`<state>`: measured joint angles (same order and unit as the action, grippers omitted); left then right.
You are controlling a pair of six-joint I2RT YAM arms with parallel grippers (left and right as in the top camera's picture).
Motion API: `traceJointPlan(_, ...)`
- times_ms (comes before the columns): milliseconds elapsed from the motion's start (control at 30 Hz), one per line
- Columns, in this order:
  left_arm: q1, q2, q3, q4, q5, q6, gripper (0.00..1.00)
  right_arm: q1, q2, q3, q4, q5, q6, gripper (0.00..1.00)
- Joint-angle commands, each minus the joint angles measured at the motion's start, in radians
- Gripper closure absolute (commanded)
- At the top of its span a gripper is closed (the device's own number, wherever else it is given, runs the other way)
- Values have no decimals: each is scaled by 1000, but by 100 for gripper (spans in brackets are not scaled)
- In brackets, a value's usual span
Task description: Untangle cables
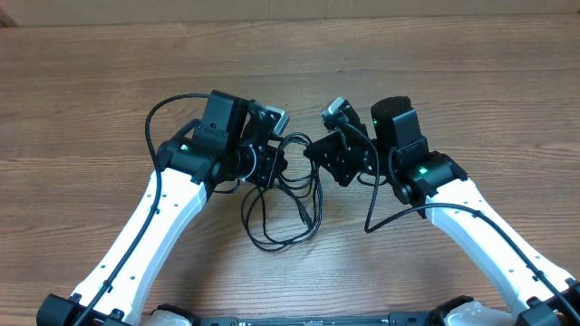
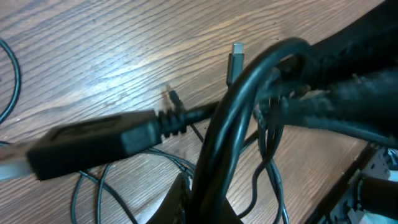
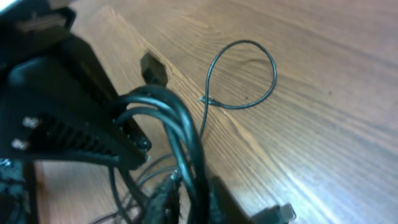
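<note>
Cables, thin black cords with small plug ends, bunch between my two hands, loops trailing on the brown wooden surface. Left hand and right hand are both clamped on strands. I judge this the pulling-apart step; next I would separate the hands slowly.

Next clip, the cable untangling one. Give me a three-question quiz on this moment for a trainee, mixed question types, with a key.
1. Multiple choice: where are the left gripper and the right gripper?
A) far apart, at opposite edges of the overhead view
B) close together, at the cables
C) raised out of the overhead view
2. True or false: the cables lie as separate straight strands, side by side.
3. Fill in: in the right wrist view, one thin strand curls into a ___ on the wooden table.
Key: 1 B; 2 false; 3 loop.
</note>
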<state>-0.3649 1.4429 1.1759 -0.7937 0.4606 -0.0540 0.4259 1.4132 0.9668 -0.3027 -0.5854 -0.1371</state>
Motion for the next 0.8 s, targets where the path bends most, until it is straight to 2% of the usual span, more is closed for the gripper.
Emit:
traceJointPlan(0,4,-10,16,4,46,25,96,0,1,-1,4,-1,-2,96)
traceJointPlan(167,5,-10,16,5,45,3,96,0,1,-1,-8,0,2,96)
traceJointPlan(300,5,-10,16,5,45,-6,96,0,1,-1,-21,0,2,82)
traceJointPlan(400,5,-10,16,5,45,-6,95,0,1,-1,-24,0,6,77)
traceJointPlan(667,5,-10,16,-3,0,-39,95,0,1,-1,-24,0,6,78)
traceJointPlan(767,5,-10,16,-3,0,-39,96,0,1,-1,-24,0,6,91)
